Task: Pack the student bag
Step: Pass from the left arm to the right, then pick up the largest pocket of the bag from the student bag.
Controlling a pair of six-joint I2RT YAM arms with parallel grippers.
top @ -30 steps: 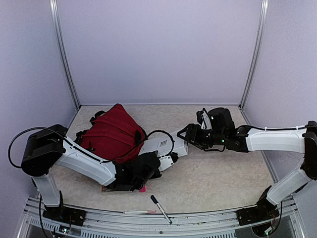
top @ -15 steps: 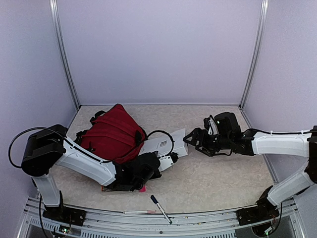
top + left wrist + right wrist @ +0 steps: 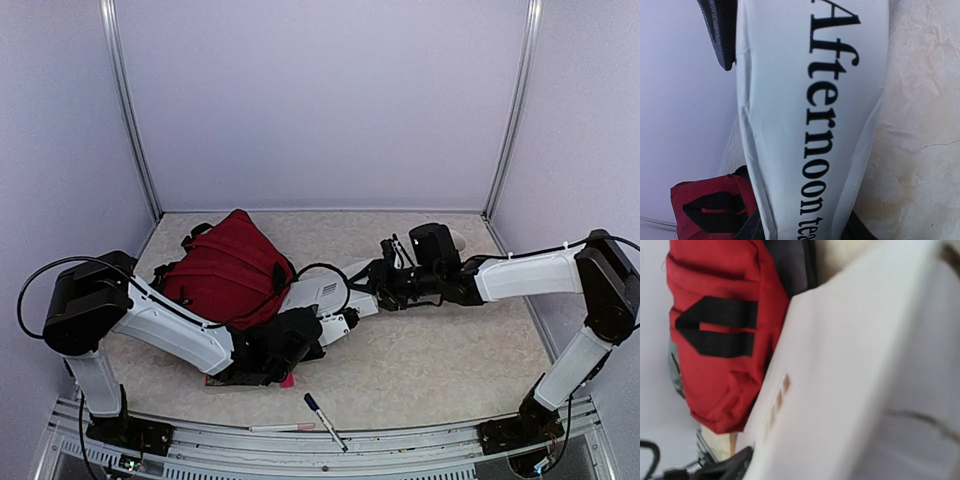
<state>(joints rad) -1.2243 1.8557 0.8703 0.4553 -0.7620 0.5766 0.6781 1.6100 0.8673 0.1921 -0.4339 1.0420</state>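
Note:
The student bag (image 3: pixel 228 268), a dark red backpack with black straps, lies at the left back; it also shows in the left wrist view (image 3: pixel 705 210) and the right wrist view (image 3: pixel 725 345). A white box (image 3: pixel 330 294) printed "Afternoon tea" (image 3: pixel 810 100) lies just right of the bag. My left gripper (image 3: pixel 318 323) is part open around the box's near end, with dark fingers (image 3: pixel 747 231) on both sides of it. My right gripper (image 3: pixel 373 285) is open at the box's right end. The box (image 3: pixel 855 380) fills that wrist view and hides the fingers.
A black-capped marker (image 3: pixel 323 420) and a pink pen (image 3: pixel 283 427) lie by the front rail. A flat book-like item (image 3: pixel 222 380) and a pink scrap (image 3: pixel 288 381) lie under my left arm. A black cable (image 3: pixel 325 267) loops over the box. Walls enclose the table.
My right arm has moved slightly left at the right end of the white box. My left arm, the box and the bag have not moved.

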